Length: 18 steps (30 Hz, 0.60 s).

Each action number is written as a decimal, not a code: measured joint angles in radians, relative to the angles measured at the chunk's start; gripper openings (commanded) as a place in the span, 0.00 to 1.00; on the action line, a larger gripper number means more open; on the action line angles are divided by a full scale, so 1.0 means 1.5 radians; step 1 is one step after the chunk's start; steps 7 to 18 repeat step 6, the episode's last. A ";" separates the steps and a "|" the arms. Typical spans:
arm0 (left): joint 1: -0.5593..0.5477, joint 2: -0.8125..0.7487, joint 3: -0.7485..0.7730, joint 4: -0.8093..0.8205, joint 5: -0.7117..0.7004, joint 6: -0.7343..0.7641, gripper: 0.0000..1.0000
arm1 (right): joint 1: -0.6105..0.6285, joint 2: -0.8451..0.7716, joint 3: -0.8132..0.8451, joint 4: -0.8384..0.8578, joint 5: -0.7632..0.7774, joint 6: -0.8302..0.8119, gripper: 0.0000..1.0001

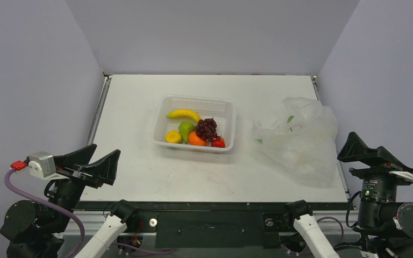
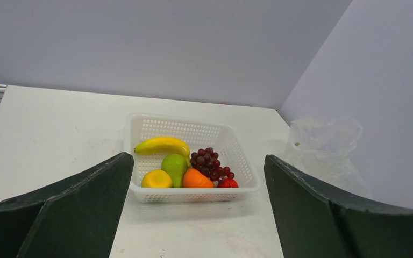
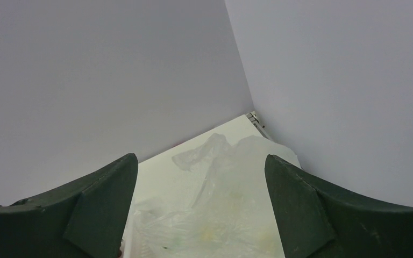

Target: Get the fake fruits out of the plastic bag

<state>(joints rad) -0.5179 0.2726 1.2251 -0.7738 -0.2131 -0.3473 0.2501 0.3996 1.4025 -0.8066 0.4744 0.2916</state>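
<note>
The fake fruits lie in a white perforated basket (image 1: 196, 100) at the table's middle: banana (image 1: 183, 114), pear (image 1: 186, 129), small yellow fruit (image 1: 173, 136), orange (image 1: 196, 138), grape bunch (image 1: 206, 128), small red fruit (image 1: 218, 142). The clear plastic bag (image 1: 298, 140) lies crumpled to the basket's right, with green specks. My left gripper (image 1: 106, 150) is open and empty at the near left, facing the basket (image 2: 193, 194). My right gripper (image 1: 355, 145) is open and empty at the near right, just off the bag (image 3: 220, 215).
Grey walls close the table on the left, back and right. A metal rail (image 1: 101, 107) runs along the table's left edge. The bag reaches the table's right edge. In the left wrist view the bag (image 2: 322, 145) lies by the right wall.
</note>
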 measured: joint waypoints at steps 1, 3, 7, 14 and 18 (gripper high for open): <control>0.000 0.001 0.000 0.000 0.000 0.000 0.91 | 0.000 -0.005 0.000 0.002 0.000 -0.003 0.84; 0.000 0.004 0.000 0.001 0.000 -0.001 0.91 | 0.000 -0.013 0.000 0.006 0.001 -0.008 0.84; 0.000 0.009 0.000 0.005 0.001 -0.006 0.91 | 0.000 -0.020 -0.002 0.014 0.005 -0.014 0.84; 0.000 0.009 0.000 0.005 0.001 -0.006 0.91 | 0.000 -0.020 -0.002 0.014 0.005 -0.014 0.84; 0.000 0.009 0.000 0.005 0.001 -0.006 0.91 | 0.000 -0.020 -0.002 0.014 0.005 -0.014 0.84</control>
